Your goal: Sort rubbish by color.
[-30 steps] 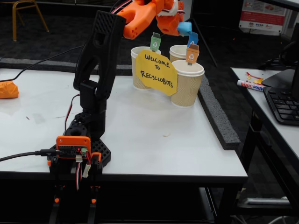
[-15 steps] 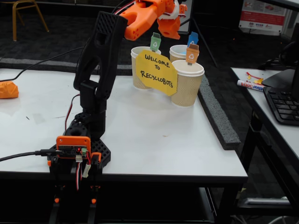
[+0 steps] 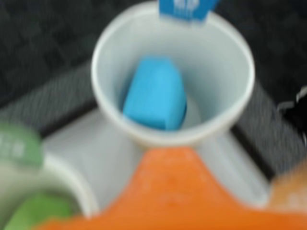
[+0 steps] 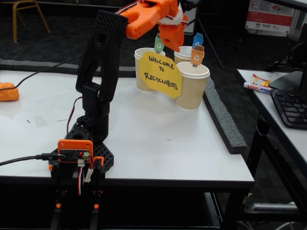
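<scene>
The light blue wad (image 3: 154, 93) lies inside the white paper cup (image 3: 230, 72) that carries the blue tag (image 3: 184, 8); the wrist view is blurred. A pale green wad (image 3: 29, 215) shows in the neighbouring cup with the green tag (image 3: 17, 146). An orange wad (image 4: 7, 91) rests on the table at the far left of the fixed view. My gripper (image 4: 173, 38) hangs above the cups, open and empty, with one orange finger (image 3: 168, 191) filling the bottom of the wrist view.
Three paper cups stand at the table's back right: green-tagged (image 4: 143, 72), blue-tagged (image 4: 182, 52) and orange-tagged (image 4: 192, 88), with a yellow sign (image 4: 160, 74) in front. The arm's base (image 4: 79, 148) sits near the front edge. A second desk with a keyboard (image 4: 292, 108) is at the right.
One second ago the gripper held the light blue wad above the blue-tagged cup. The wad has dropped into that cup, and the gripper has shifted slightly left.
</scene>
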